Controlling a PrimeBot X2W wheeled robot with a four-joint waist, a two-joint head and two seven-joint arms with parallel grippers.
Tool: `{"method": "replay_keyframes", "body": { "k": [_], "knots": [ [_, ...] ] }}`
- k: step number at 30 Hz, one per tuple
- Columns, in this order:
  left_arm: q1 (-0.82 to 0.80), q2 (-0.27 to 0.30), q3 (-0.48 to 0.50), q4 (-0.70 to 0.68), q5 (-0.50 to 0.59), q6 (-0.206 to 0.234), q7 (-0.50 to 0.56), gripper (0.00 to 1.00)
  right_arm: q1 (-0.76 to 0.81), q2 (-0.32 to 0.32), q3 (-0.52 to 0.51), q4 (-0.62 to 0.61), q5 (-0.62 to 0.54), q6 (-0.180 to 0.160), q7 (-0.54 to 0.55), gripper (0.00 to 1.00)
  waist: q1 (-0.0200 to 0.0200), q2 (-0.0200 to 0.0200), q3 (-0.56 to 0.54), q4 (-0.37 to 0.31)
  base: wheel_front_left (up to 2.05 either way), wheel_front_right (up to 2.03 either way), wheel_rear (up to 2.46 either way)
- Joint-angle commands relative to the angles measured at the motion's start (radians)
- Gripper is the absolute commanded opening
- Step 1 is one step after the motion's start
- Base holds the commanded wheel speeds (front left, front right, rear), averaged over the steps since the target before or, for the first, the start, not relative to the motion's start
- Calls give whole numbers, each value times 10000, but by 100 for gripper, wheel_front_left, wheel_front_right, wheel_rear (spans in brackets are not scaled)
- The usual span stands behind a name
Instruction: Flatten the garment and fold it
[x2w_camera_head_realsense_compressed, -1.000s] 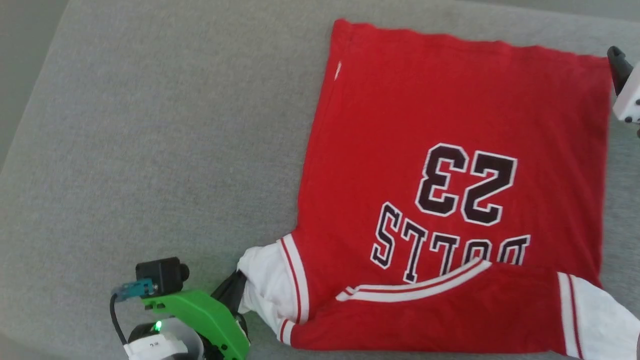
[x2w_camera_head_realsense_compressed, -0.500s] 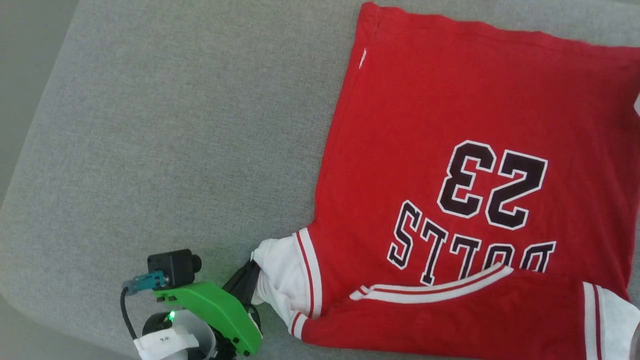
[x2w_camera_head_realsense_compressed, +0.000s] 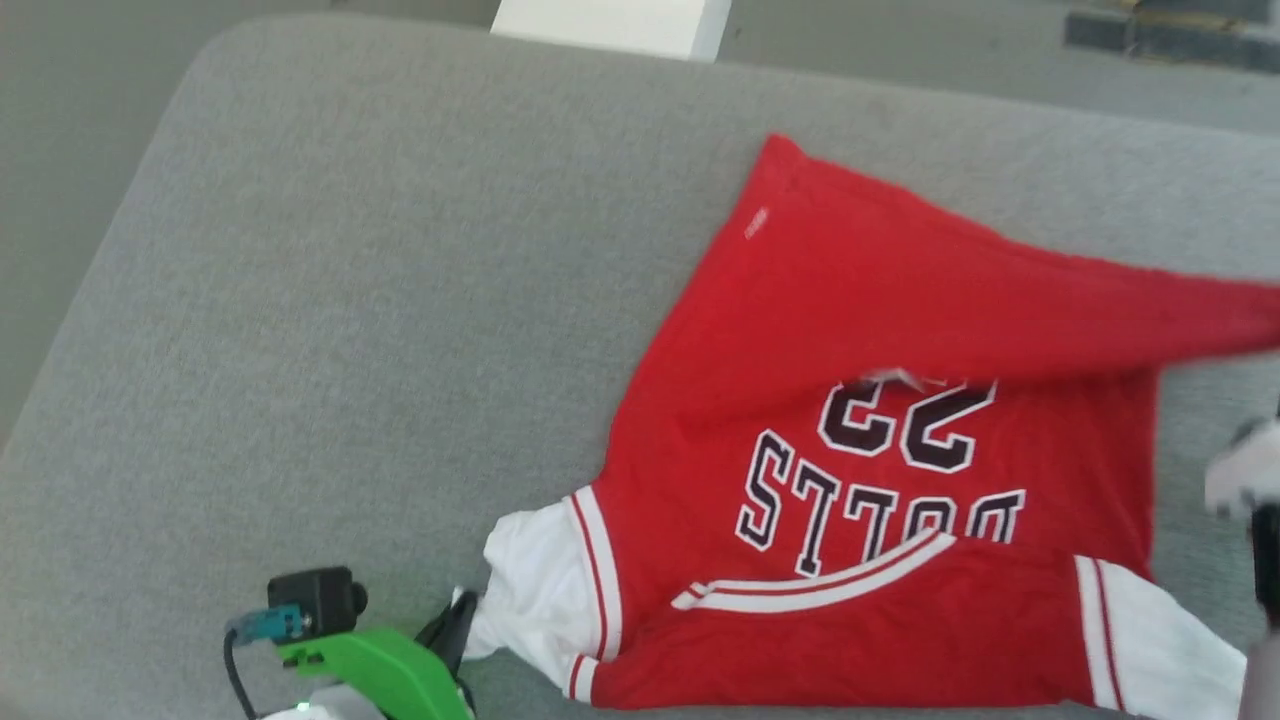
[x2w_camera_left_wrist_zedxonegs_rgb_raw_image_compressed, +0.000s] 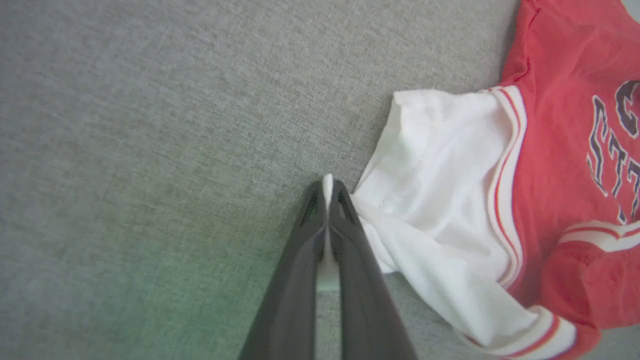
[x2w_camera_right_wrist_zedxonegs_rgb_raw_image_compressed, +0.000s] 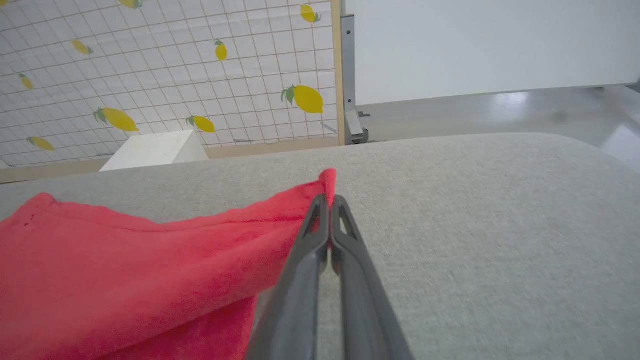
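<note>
Moved: far hem of garment (x2w_camera_head_realsense_compressed: 880, 500) has lifted over the number (x2w_camera_head_realsense_compressed: 910, 425); right gripper (x2w_camera_right_wrist_zedxonegs_rgb_raw_image_compressed: 327, 200) has clamped its red corner.
Left gripper (x2w_camera_left_wrist_zedxonegs_rgb_raw_image_compressed: 327, 187): pinched shut on white sleeve (x2w_camera_left_wrist_zedxonegs_rgb_raw_image_compressed: 440, 165), 7 o'clock.
Garment place: on grey cushion (x2w_camera_head_realsense_compressed: 350, 350), toward 4 o'clock.
Risk: thin corner slips out; fold lands skewed.
Hidden: lifted corner cut off at 3 o'clock, blurred.

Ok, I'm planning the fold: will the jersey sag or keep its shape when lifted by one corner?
Probably floppy: the garment droops and folds over its number below the corner the right hand pinches. Likely light: a fingertip pinch raises that edge.
</note>
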Motion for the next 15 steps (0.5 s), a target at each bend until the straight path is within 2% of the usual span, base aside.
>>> {"method": "replay_keyframes", "body": {
  "k": [1,5,6,9,15],
  "knots": [
    [312,129,-38,128,-162,122,137,0,360,52,-133,-190,91,-19,56,0,-1,0,-904,-732,0,0,0],
    [552,296,-17,-90,-207,260,247,0,1646,211,-566,-842,303,-19,702,0,-1,0,-1344,-1067,0,0,0],
    [689,403,9,-239,-236,364,320,0,2441,221,-754,-934,941,-19,1404,0,-1,0,-1537,-1233,0,0,0],
    [805,499,18,-365,-240,439,365,0,3083,224,-852,-854,1436,-19,2349,0,-1,0,-1614,-1356,0,0,0],
    [887,589,13,-522,-242,553,448,0,3857,225,-854,-592,1625,-19,5262,0,-1,0,-1688,-1458,0,0,0]
  ]
}}
